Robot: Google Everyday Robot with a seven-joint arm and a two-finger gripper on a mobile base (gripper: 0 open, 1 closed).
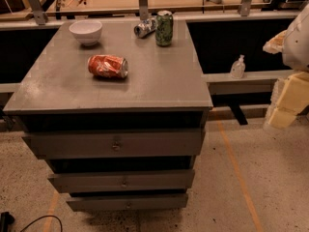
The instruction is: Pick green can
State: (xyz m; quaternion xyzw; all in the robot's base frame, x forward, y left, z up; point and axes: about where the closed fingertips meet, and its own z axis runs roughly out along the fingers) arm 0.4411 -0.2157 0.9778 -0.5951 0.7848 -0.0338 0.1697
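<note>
The green can stands upright near the far right edge of the grey cabinet top. It has a dark green mottled pattern and a silver rim. A silver can lies on its side just left of it, close to or touching it. A crushed red-orange can lies on its side nearer the middle left. My gripper, cream-coloured below a white arm part, hangs at the right edge of the view. It is off the cabinet, well to the right of the green can and nearer the camera.
A white bowl sits at the far left of the cabinet top. The cabinet has three drawers in front. A small clear bottle stands on a ledge to the right. A wooden workbench with tools runs behind.
</note>
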